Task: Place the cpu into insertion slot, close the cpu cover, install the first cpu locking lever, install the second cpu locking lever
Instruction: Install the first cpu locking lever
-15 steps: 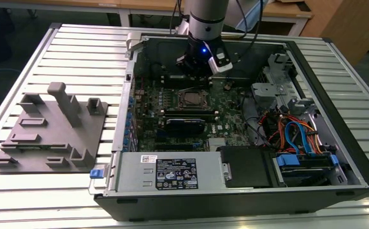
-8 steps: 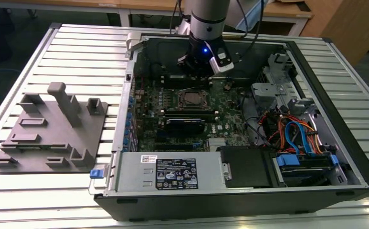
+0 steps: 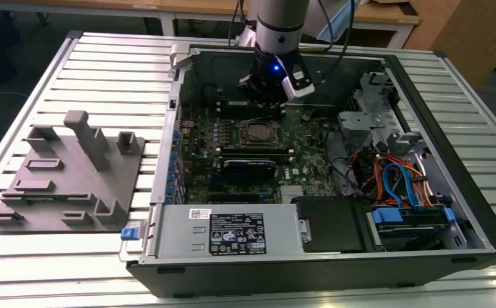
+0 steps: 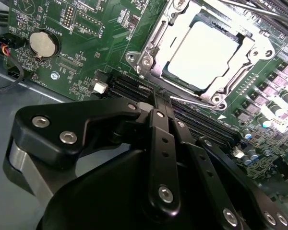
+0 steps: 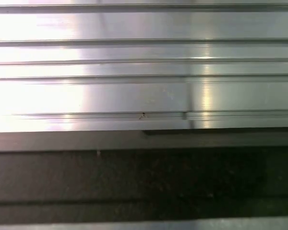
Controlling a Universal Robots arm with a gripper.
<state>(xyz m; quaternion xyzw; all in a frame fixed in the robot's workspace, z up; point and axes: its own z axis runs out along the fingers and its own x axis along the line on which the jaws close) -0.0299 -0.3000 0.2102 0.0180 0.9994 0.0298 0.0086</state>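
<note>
In the second wrist view the cpu (image 4: 204,52) lies flat in the insertion slot (image 4: 134,60), its pale silver top facing up. The cpu cover (image 4: 156,36), a thin silver frame, lies down around it. My gripper (image 4: 159,99) is shut with nothing between its black fingers (image 4: 162,143), and its tips hover over the black memory slots beside the socket. In the exterior view the gripper (image 3: 267,106) hangs inside the open computer case, just behind the insertion slot (image 3: 256,133) on the green board. I cannot make out how the locking levers stand.
The open case (image 3: 453,212) lies on a slatted aluminium table (image 3: 76,58). A grey fixture plate (image 3: 68,173) with upright blocks sits at the exterior view's left. The power-supply box (image 3: 222,231) and drive bays with cables (image 3: 401,186) fill the case's near side. Table slats (image 5: 144,72) show in the first wrist view.
</note>
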